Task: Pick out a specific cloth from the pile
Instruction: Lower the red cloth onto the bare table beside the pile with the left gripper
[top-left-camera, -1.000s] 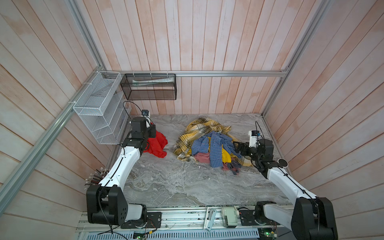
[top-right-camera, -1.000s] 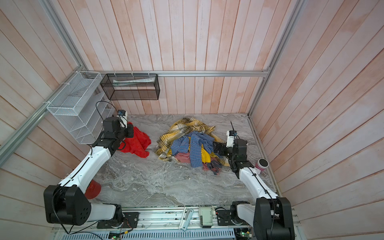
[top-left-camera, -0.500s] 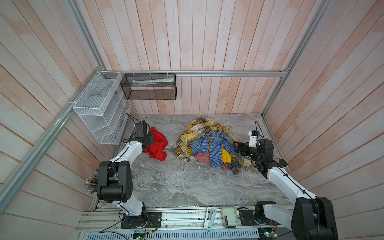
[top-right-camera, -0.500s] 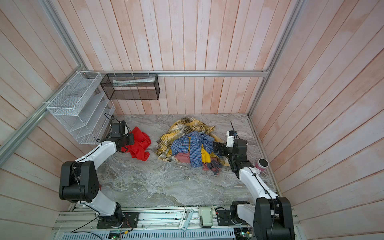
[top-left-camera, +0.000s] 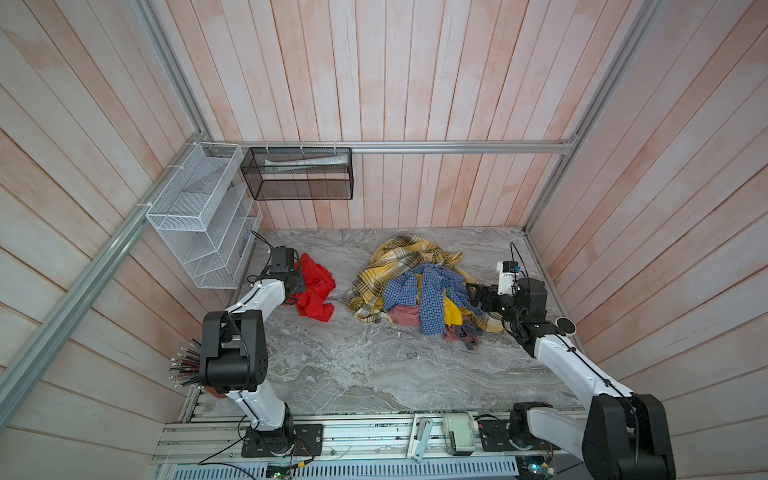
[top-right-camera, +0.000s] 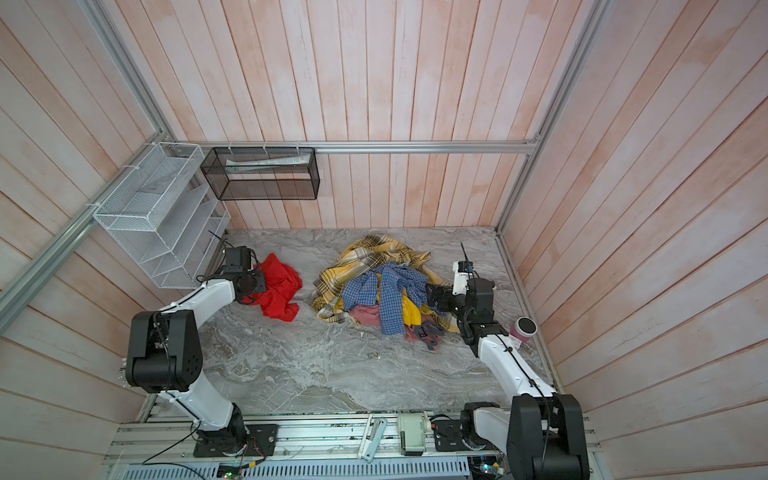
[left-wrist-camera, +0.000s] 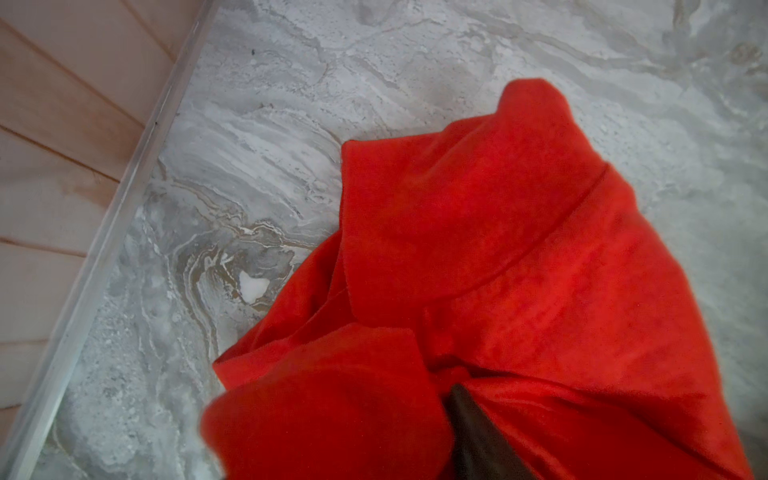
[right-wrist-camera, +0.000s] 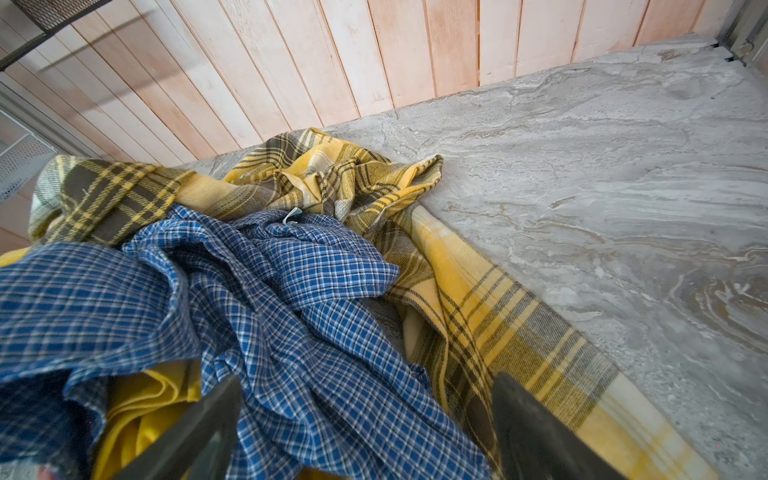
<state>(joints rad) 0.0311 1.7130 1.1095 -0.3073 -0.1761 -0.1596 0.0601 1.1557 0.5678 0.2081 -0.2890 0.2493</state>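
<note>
The cloth (top-left-camera: 316, 291) (top-right-camera: 279, 291), plain bright red, lies crumpled on the marble table near the left wall, apart from the pile (top-left-camera: 415, 286) (top-right-camera: 380, 286). My left gripper (top-left-camera: 296, 287) (top-right-camera: 250, 294) sits at the cloth's left edge. In the left wrist view the cloth (left-wrist-camera: 498, 249) drapes over the jaws; one dark finger (left-wrist-camera: 478, 436) shows and the other is hidden. My right gripper (top-left-camera: 478, 297) (top-right-camera: 433, 300) (right-wrist-camera: 365, 432) stands open at the pile's right side. Blue checked shirt (right-wrist-camera: 291, 316) fabric lies between its fingers.
A white wire rack (top-left-camera: 199, 224) and a black mesh basket (top-left-camera: 297, 174) hang on the back left walls. A pink cup (top-right-camera: 524, 330) stands by the right wall behind my right arm. A bundle of pencils (top-left-camera: 185, 365) pokes out beside the left arm's base.
My left arm has folded back and sunk toward the table, and the red cloth has slumped onto the marble by the left wall. The right arm and the pile have not moved.
</note>
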